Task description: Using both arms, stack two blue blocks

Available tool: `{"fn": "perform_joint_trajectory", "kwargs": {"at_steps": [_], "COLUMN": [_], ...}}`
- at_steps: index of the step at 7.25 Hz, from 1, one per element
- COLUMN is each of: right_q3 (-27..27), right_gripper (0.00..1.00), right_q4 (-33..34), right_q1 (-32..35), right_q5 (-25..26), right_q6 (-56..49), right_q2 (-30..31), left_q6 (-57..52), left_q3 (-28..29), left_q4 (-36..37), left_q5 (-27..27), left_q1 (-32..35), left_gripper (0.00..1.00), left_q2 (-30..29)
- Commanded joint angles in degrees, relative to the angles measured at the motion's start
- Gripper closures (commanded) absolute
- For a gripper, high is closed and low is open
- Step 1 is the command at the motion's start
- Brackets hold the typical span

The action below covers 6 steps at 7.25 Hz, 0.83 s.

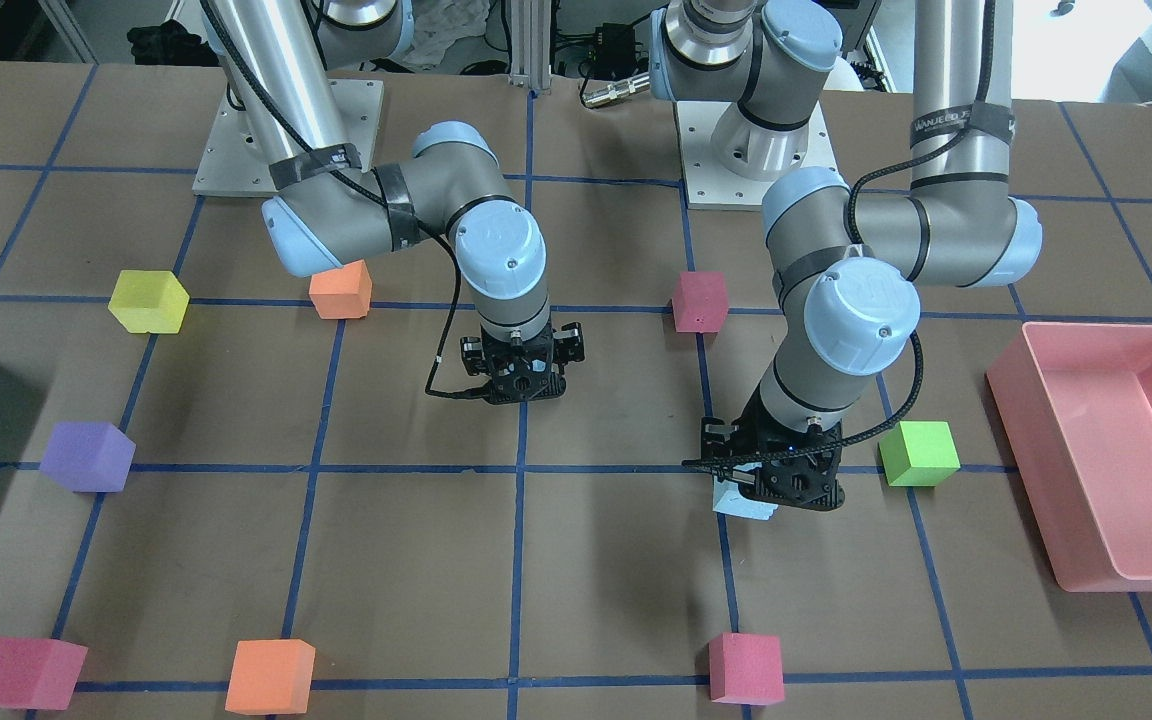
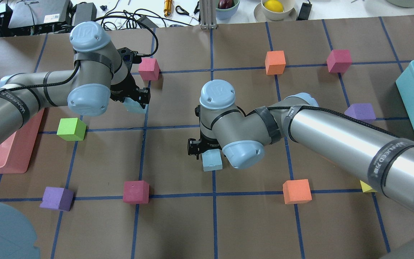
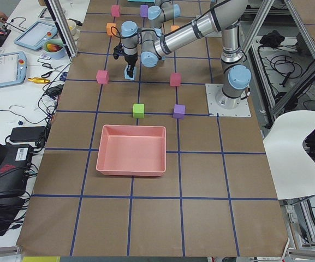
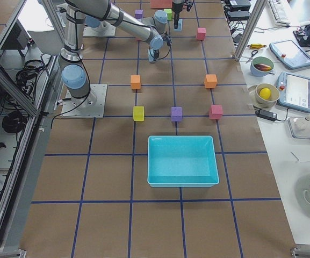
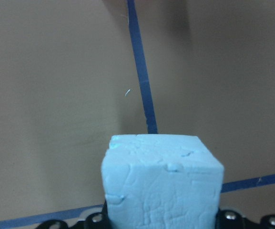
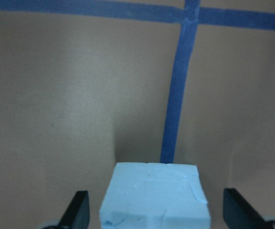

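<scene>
Holds first blue block (image 5: 161, 186) clamped in left gripper (image 2: 134, 100); straddles second blue block (image 6: 154, 193) with right gripper (image 6: 157, 210) spread wide

Left block (image 5: 161, 186) sits within left gripper (image 1: 774, 487) (right block (image 6: 154, 212) within right gripper (image 6: 156, 195)).

A pale blue block (image 2: 212, 160) is showing cracked faces at mid-frame, and a second blue block (image 2: 134, 107) is matching it upper left. The brown table (image 2: 178, 230) is wearing a blue tape grid (image 2: 214, 216), with a pink tray (image 2: 16, 158) sitting at left and a turquoise bin (image 2: 408, 93) at right.
</scene>
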<state>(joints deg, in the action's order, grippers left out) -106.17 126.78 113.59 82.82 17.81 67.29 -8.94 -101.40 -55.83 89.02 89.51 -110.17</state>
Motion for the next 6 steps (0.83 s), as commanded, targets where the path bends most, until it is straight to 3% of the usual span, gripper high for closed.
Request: {"fn": "perform_joint_trajectory", "kwargs": {"at_steps": [1,2,4,5,6], "right_q3": [8.73,15.92,29.90,31.79,29.72], "right_gripper": [0.00,0.00,0.00,0.00,0.05], "right_q4": [-14.26,-25.85,-43.02,-49.20,-50.74], "right_q1": [-4.05,-6.95,-12.92,-17.04,-19.00], "right_q5": [-0.11,0.24,0.68,5.03,10.03], "right_q6": [-0.75,-1.71,-1.72,-6.25,-9.95], "right_q2": [8.95,11.70,12.25,12.42,14.08], "left_q6": [2.60,6.53,18.81,25.40,29.81], "left_q3": [-0.10,-0.02,-0.81,-1.25,-2.12], "left_q4": [-4.00,-6.89,-7.79,-7.71,-7.45], "left_q5": [-1.29,-3.04,-3.42,-3.59,-3.68], "left_q1": [1.54,3.11,12.92,17.24,20.06], "left_gripper": [0.93,0.93,0.93,0.93,0.93], "left_q2": [3.36,5.64,8.38,8.57,7.35]}}
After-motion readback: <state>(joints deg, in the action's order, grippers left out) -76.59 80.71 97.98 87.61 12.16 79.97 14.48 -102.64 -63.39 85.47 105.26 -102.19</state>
